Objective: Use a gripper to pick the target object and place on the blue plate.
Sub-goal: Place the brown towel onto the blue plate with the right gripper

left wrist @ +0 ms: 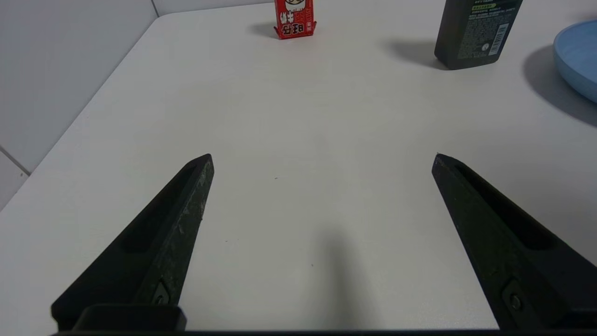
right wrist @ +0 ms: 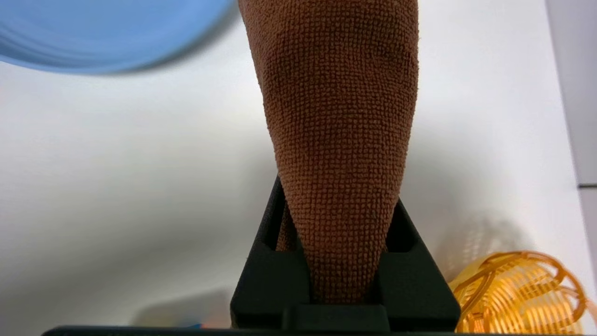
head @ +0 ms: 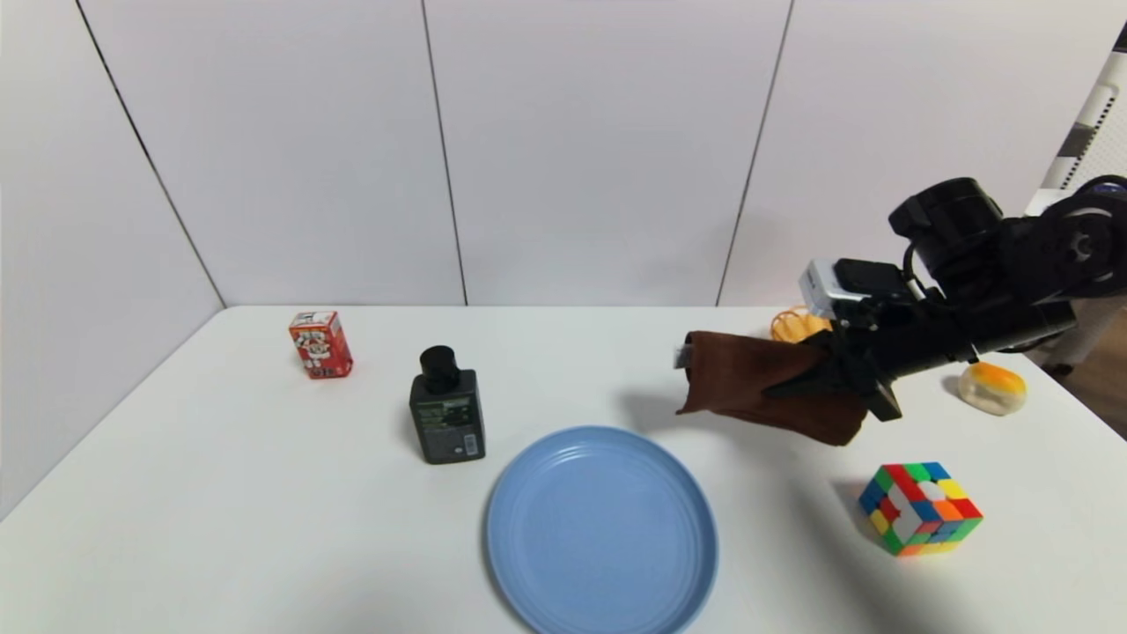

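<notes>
My right gripper [head: 797, 380] is shut on the dark brown fuzzy towel [head: 748, 380] and holds it in the air, right of and behind the blue plate [head: 601, 528]. The towel hangs out leftward from the jaws, with its white tag at the far end. In the right wrist view the towel [right wrist: 340, 121] fills the gap between the black jaws, and the plate's rim [right wrist: 107, 42] shows beyond it. My left gripper [left wrist: 322, 161] is open over bare table, off the head view; the blue plate's edge [left wrist: 578, 60] lies at that view's side.
A black bottle [head: 445, 414] stands left of the plate, a red carton [head: 320, 344] farther back left. A colour cube [head: 919, 509] sits right of the plate. The orange wicker basket [head: 797, 324] and a yellow-orange object [head: 992, 387] lie behind the right arm.
</notes>
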